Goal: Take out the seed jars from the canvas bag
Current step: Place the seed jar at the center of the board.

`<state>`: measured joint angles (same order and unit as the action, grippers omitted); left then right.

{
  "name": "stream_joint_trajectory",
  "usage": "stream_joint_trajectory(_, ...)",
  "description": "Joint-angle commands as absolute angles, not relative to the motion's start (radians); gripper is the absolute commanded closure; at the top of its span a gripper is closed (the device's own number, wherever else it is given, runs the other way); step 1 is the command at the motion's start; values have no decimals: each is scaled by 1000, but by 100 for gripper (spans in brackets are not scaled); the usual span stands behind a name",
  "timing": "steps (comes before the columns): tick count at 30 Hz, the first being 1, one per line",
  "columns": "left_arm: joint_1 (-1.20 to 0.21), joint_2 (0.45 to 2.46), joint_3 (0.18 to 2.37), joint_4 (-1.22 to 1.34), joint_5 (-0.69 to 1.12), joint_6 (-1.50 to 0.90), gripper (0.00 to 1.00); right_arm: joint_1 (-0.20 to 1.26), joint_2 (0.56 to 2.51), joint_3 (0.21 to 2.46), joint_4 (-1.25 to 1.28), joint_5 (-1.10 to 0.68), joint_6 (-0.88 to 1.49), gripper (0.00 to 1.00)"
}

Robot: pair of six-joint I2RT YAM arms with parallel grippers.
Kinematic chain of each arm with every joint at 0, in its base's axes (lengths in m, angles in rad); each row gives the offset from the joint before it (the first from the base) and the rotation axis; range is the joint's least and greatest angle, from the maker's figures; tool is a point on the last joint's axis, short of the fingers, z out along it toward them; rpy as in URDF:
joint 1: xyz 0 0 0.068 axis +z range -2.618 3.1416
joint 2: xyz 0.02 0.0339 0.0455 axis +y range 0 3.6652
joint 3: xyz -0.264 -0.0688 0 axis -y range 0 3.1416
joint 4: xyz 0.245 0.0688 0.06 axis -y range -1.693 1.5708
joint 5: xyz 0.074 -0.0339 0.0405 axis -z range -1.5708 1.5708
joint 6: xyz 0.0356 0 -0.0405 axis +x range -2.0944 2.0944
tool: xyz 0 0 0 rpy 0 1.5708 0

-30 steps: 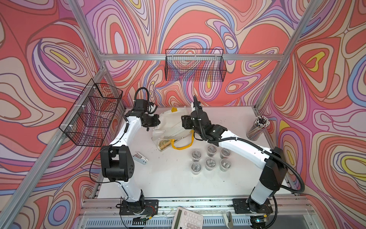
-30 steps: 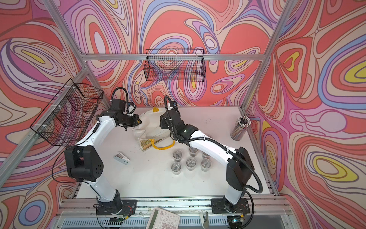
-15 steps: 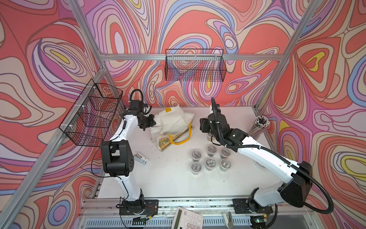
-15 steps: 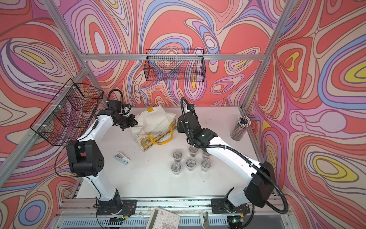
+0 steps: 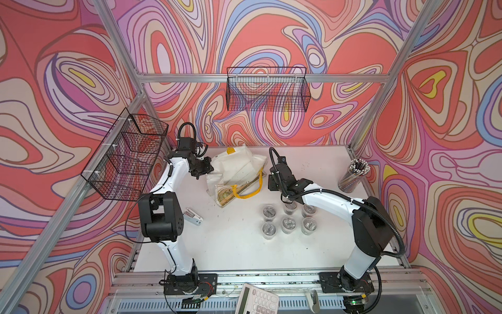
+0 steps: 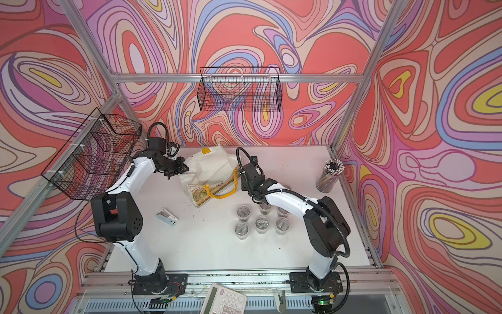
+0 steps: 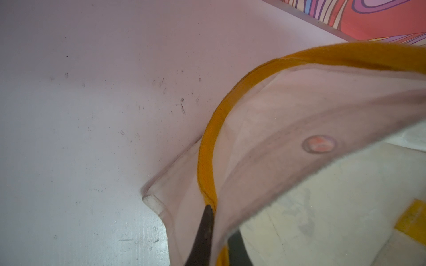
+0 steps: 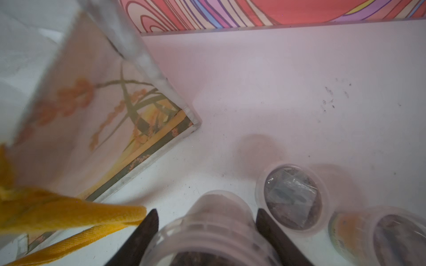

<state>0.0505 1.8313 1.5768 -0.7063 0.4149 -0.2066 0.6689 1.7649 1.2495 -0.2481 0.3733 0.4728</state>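
Note:
The canvas bag [image 5: 239, 168] [image 6: 214, 168] lies slumped at the back middle of the table, its yellow handle [image 5: 248, 190] toward the front. My left gripper [image 5: 207, 169] [image 7: 220, 221] is shut on the bag's yellow-trimmed rim at its left side. My right gripper [image 8: 207, 214] is shut on a seed jar [image 8: 214, 228] with dark seeds, held just right of the bag's printed corner [image 8: 161, 129]. In both top views this jar is hidden under the right wrist [image 5: 282, 179]. Several seed jars [image 5: 288, 224] [image 6: 262, 223] stand in two rows in front of that wrist.
A cup of pencils [image 5: 353, 174] stands at the back right. A small silver stapler [image 5: 194, 216] lies near the left arm. Wire baskets hang on the left wall [image 5: 127, 160] and the back wall [image 5: 267, 92]. A calculator [image 5: 256, 300] sits at the front rail.
My right arm has drawn back out of the bag, rightward and toward the front, carrying the jar to just behind the standing jars. The bag has bunched up. The left gripper keeps its hold.

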Motion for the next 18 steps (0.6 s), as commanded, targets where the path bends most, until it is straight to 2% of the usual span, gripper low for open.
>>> stream_joint_trajectory(1,58,1845,1552,-746,407,-212,100,659,1811,1232,-135,336,485,48)
stream_joint_trajectory(18,60,1834,1545,-730,426,-216,100,618,1938,1165,-4,266,547,48)
